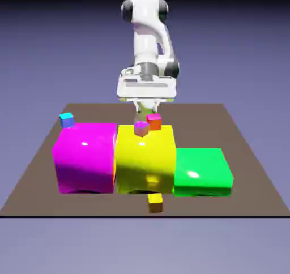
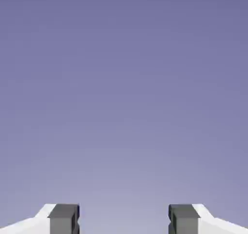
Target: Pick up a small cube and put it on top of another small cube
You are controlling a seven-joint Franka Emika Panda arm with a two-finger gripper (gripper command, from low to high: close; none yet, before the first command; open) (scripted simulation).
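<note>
We see the tool (image 1: pixel 144 110) hanging just behind the yellow block (image 1: pixel 145 158), its two fingers (image 2: pixel 64 217) held wide apart with nothing between them; in the hand view only plain violet backdrop shows past the tips. The small amber cube (image 1: pixel 156 202) sits on the desk (image 1: pixel 249 154) at its near edge, just in front of the yellow block and apart from the tool. On the yellow block's far edge rest a pink-purple cube (image 1: pixel 141 128) and a red-orange cube (image 1: pixel 154 121), close together. A magenta block (image 1: pixel 85 157) touches the yellow one on the exterior view's left, a lower green block (image 1: pixel 203 172) on its right. A small blue cube (image 1: pixel 67 119) lies on the magenta block.
</note>
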